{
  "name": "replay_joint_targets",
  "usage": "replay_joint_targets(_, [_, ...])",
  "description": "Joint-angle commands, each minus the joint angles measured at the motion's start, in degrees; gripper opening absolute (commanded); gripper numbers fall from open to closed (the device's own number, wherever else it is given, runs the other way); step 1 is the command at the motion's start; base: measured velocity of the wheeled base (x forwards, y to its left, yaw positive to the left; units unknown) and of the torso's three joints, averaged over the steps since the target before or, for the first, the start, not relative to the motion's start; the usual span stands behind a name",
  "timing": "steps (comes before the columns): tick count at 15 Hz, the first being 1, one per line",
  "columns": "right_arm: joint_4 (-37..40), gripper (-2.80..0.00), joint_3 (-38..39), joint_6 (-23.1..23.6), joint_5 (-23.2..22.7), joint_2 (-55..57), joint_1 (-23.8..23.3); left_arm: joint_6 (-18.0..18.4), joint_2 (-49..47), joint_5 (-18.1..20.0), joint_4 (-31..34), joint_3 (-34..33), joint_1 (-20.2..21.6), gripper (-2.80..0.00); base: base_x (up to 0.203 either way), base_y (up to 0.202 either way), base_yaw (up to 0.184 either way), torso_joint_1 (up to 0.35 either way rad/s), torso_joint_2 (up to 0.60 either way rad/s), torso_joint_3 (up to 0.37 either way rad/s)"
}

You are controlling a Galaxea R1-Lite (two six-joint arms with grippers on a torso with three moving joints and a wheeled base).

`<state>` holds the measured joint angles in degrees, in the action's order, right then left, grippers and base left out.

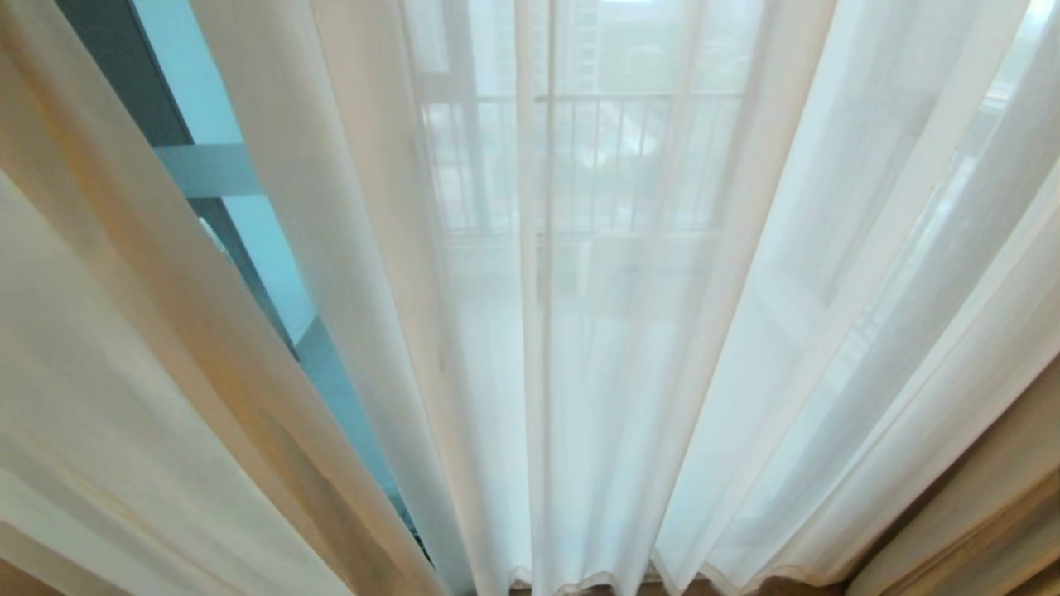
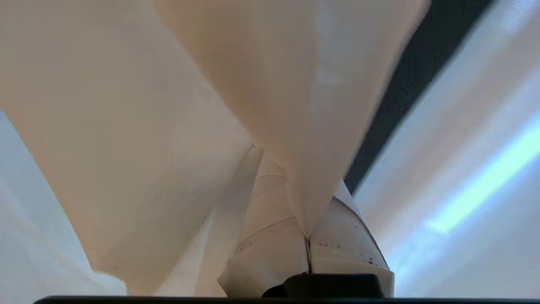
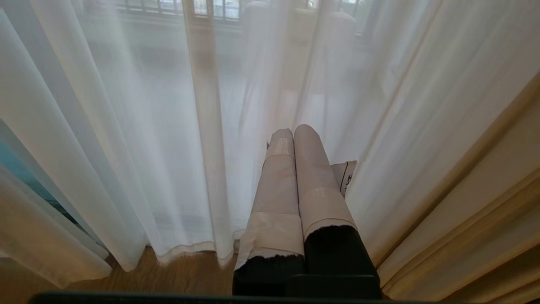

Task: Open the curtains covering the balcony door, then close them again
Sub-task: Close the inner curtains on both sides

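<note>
Sheer white curtains [image 1: 629,331] hang in long folds across the head view, with the railing showing faintly through them. A narrow gap left of centre bares the balcony door [image 1: 273,248], with its glass and dark frame. Neither gripper shows in the head view. In the left wrist view my left gripper [image 2: 304,211] is shut on a fold of curtain [image 2: 295,84], pinched between its tape-wrapped fingers [image 2: 270,236]. The door's dark frame [image 2: 405,88] runs just behind it. My right gripper [image 3: 294,135] is shut with nothing in it and points at the hanging curtains [image 3: 168,126] near their hem.
Thicker tan drapes [image 3: 485,190] hang to the right of the sheer panels, and show at the lower right of the head view as tan drapes [image 1: 994,497]. Wooden floor [image 3: 126,274] shows under the curtain hem.
</note>
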<state>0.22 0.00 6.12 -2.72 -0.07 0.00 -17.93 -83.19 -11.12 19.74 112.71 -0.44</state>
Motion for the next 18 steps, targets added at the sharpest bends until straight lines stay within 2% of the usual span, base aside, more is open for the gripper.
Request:
replay_joint_targets(1, [0.04, -2.8, 0.0, 0.04, -0.01, 0.07, 0.0, -0.13, 0.16, -2.05, 0.04, 0.05, -0.09, -2.8, 0.0, 0.0, 0.0, 0.0, 0.0, 0.0])
replay_joint_targets(3, [0.04, -2.8, 0.0, 0.03, -0.01, 0.07, 0.0, -0.17, 0.57, -3.03, -0.07, 0.16, -0.09, -2.8, 0.0, 0.0, 0.0, 0.0, 0.0, 0.0])
replay_joint_targets(5, [0.04, -2.8, 0.0, 0.03, -0.01, 0.07, 0.0, 0.02, 0.86, -2.78, -2.95, 0.41, -0.47, -2.8, 0.0, 0.0, 0.0, 0.0, 0.0, 0.0])
replay_joint_targets(8, [0.04, -2.8, 0.0, 0.03, -0.01, 0.07, 0.0, 0.56, 1.19, -2.49, -6.42, 0.41, -3.8, -2.8, 0.0, 0.0, 0.0, 0.0, 0.0, 0.0])
replay_joint_targets(12, [0.04, -2.8, 0.0, 0.12, -0.01, 0.07, 0.0, 0.46, 1.54, -2.36, -6.7, 0.46, -10.78, -2.8, 0.0, 0.0, 0.0, 0.0, 0.0, 0.0])
replay_joint_targets(18, [0.04, -2.8, 0.0, 0.03, -0.01, 0.07, 0.0, 0.86, 0.19, -2.43, -9.97, 0.45, -24.61, -2.8, 0.0, 0.0, 0.0, 0.0, 0.0, 0.0])
